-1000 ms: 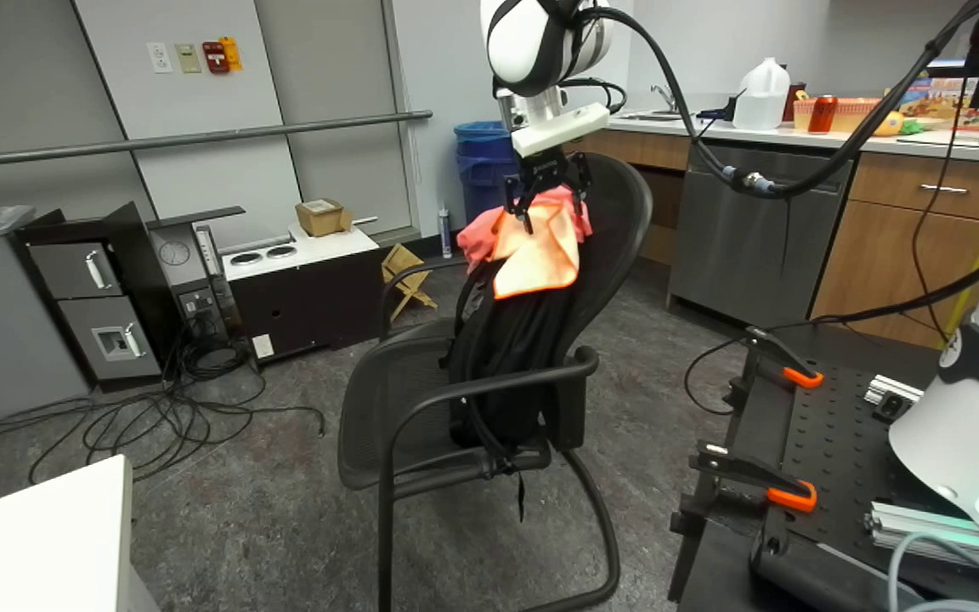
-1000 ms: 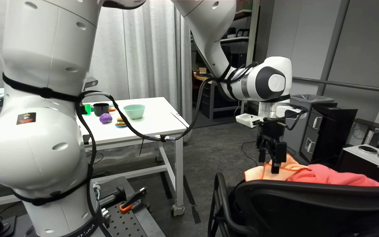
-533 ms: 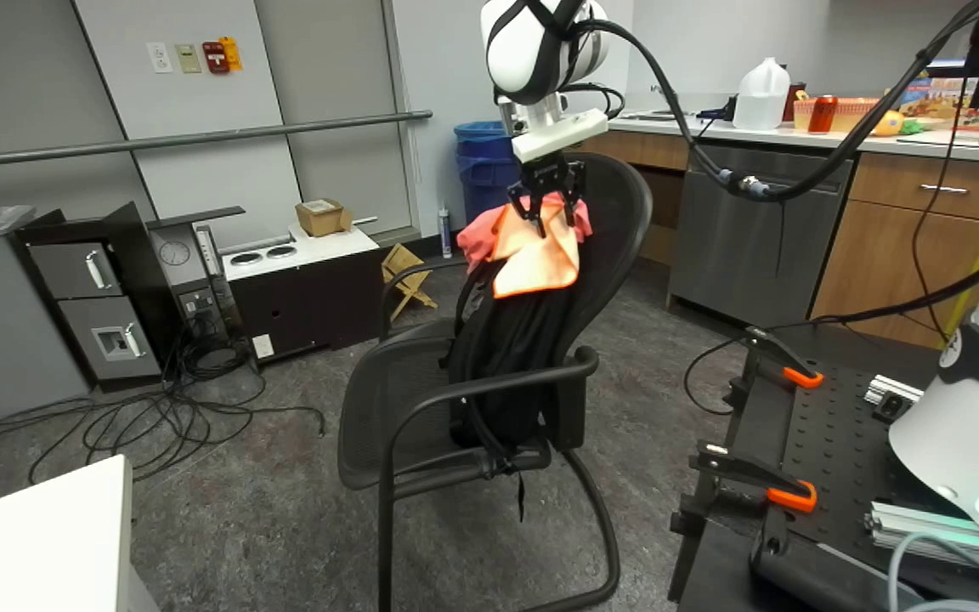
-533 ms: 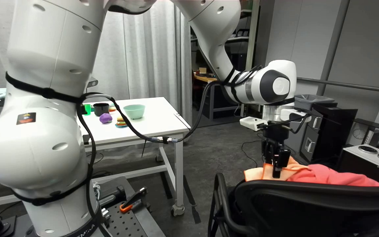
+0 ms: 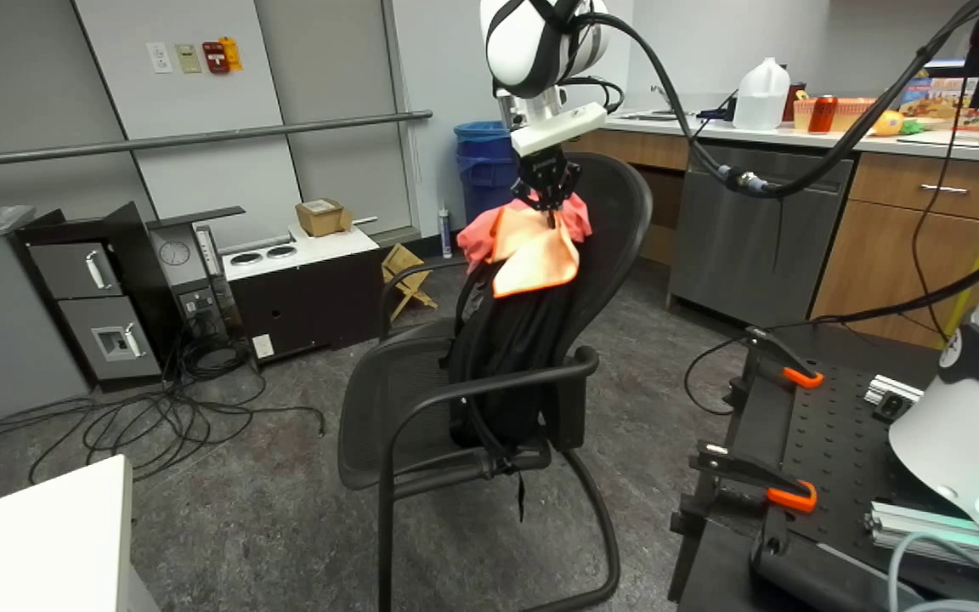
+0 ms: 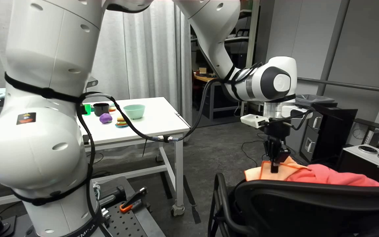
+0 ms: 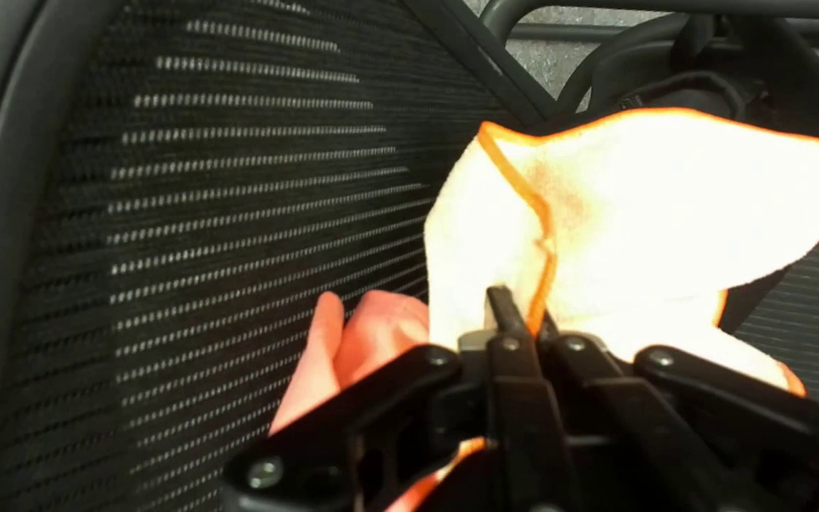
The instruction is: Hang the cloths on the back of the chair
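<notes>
"Well, your gripper (image 7: 523,311) is narrowed right down, its fingers (image 7: 503,306) pinching the peach cloth (image 7: 665,206) at its orange hem (image 7: 550,259)."

"And where do you have the pink cloth (image 6: 337,175)?"

"Bunched up, showing to either side of the peach one. Both lie on the seat side of the mesh backrest (image 7: 239,235) of your black armchair (image 5: 396,395), above a black bag (image 5: 506,365) with straps."

"Now check the room: in an exterior view you have a white surface (image 6: 156,118) bearing a mint-green bowl (image 6: 134,111), a black cup (image 6: 101,109), a purple toy (image 6: 105,118) and a toy burger (image 6: 120,123), with a grey curtain (image 6: 153,49) hanging behind it."

"Beyond your chair, in an exterior view, a counter surface (image 5: 846,142) carries a plastic jug (image 5: 761,95) and a red can (image 5: 823,114), with a steel dishwasher (image 5: 749,234) beneath."

"You can see a blue bin (image 5: 481,174) too, and, near a wall rail (image 5: 200,138), a white stovetop (image 5: 319,252) with two burners (image 5: 246,258) and a small cardboard box (image 5: 322,218) on it. Black cables (image 5: 205,371) lie in loops on your mottled grey floor (image 5: 243,527)."
</notes>
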`<state>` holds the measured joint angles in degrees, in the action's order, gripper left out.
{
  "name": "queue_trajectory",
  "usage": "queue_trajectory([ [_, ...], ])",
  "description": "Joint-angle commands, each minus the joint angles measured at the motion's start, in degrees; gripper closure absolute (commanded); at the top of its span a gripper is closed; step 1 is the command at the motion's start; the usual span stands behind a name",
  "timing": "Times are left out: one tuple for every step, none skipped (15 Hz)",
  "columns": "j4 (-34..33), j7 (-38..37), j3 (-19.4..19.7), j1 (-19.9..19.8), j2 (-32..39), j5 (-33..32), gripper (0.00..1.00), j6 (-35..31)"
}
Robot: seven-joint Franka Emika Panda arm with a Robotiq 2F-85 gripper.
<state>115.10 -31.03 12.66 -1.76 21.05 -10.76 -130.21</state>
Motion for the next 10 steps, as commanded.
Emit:
queue_trajectory([
  [2.03, 0.28, 0.72, 0.31, -4.6, -2.03, 0.99, 1.09],
  [2.62, 0.76, 0.69, 0.12, -5.96, -2.32, 0.99, 1.36],
  [3.13, 1.63, 0.53, -0.25, -7.38, -2.3, 0.99, 1.69],
  [3.78, 2.86, 0.34, -0.71, -8.91, -1.97, 0.99, 2.02],
  [4.37, 4.51, 0.12, -1.22, -10.61, -1.4, 0.99, 2.7],
  [5.06, 6.57, -0.11, -1.88, -12.42, -0.72, 0.99, 3.24],
  [5.64, 8.14, -0.21, -2.47, -13.83, -0.3, 0.99, 3.56],
  [6.16, 9.63, -0.21, -3.1, -15.34, 0.03, 0.99, 3.94],
  [6.5, 11.29, -0.24, -3.77, -16.62, 0.53, 0.99, 4.5],
  [7.02, 12.88, -0.21, -4.49, -17.98, 1.12, 0.99, 4.89],
])
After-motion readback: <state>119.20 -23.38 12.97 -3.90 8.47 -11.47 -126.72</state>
